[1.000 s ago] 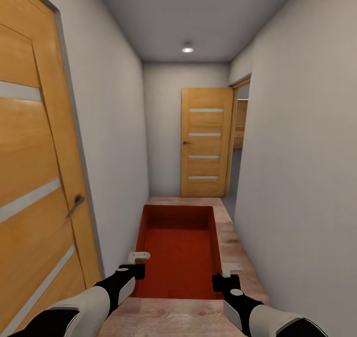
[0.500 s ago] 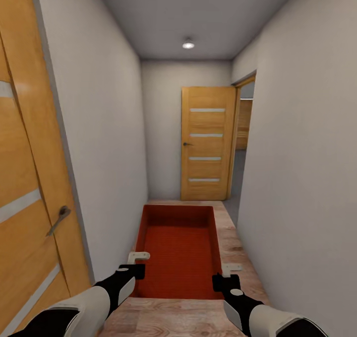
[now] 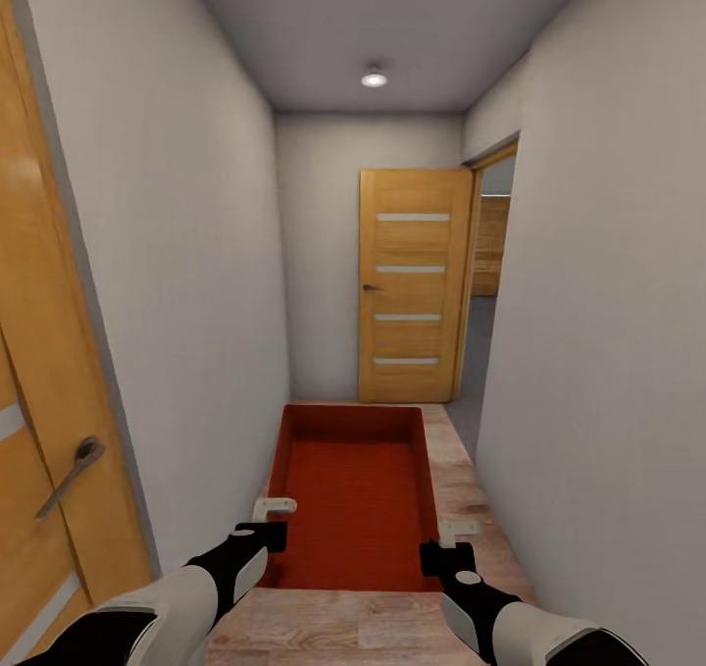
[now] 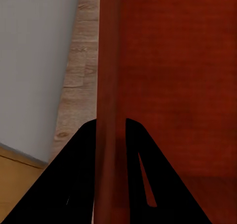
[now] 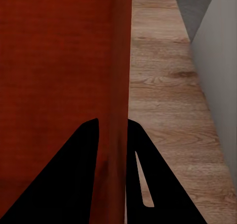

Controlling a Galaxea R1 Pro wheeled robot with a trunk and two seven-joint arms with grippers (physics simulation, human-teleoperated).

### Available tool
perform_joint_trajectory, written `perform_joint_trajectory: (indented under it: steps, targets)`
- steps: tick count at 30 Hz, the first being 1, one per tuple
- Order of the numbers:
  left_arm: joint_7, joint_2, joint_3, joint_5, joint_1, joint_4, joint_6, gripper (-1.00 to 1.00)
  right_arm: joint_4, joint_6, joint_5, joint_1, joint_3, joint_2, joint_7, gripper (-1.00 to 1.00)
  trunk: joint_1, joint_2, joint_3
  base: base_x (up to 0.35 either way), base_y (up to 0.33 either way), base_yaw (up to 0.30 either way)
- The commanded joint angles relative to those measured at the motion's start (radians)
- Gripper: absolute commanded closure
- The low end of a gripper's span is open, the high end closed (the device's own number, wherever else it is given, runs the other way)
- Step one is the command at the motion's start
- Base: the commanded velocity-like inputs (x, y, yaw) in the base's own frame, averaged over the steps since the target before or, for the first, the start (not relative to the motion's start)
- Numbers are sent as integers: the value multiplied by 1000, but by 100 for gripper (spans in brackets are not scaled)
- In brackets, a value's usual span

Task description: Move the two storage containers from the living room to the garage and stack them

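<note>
In a white-walled corridor with wood plank floor (image 3: 471, 509), left gripper (image 3: 273, 521) and right gripper (image 3: 446, 543) clamp the storage container's (image 3: 358, 499) side walls; wooden door (image 3: 412, 288) at twelve o'clock.

Light wood plank hallway floor (image 3: 466, 494)

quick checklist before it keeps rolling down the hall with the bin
1. Left gripper clamped on the container wall: ok, a finger on each side of the left wall.
2. Right gripper clamped on the right wall: ok, same straddling grip.
3. Container level in the head view: ok, rim looks even, no visible tilt.
4. Container contents: ok, inside looks empty.
5. Path ahead: ok so far, wood floor bare up to the open door at the end; an opening shows on the right.
6. Second container's whereabouts: cannot tell.
</note>
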Motion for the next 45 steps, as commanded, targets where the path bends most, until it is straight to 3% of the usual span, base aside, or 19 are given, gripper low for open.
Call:
perform_joint_trajectory:
  steps: [1,24,31,45]
  targets:
    - [11,54,45,0,0,2,4,100,0,-98,-14,-1,-8,-1,-4,100,1,-1,0,323,0,0]
    - [11,55,45,0,0,2,4,100,0,-100,-14,-1,-8,-1,-5,100,1,-1,0,323,0,0]
    - [11,73,45,1,0,2,4,100,0,-99,-14,-1,-8,-1,-5,100,1,-1,0,323,0,0]
    - [11,75,45,1,0,2,4,100,0,-98,-14,-1,-8,-1,-5,100,1,-1,0,323,0,0]
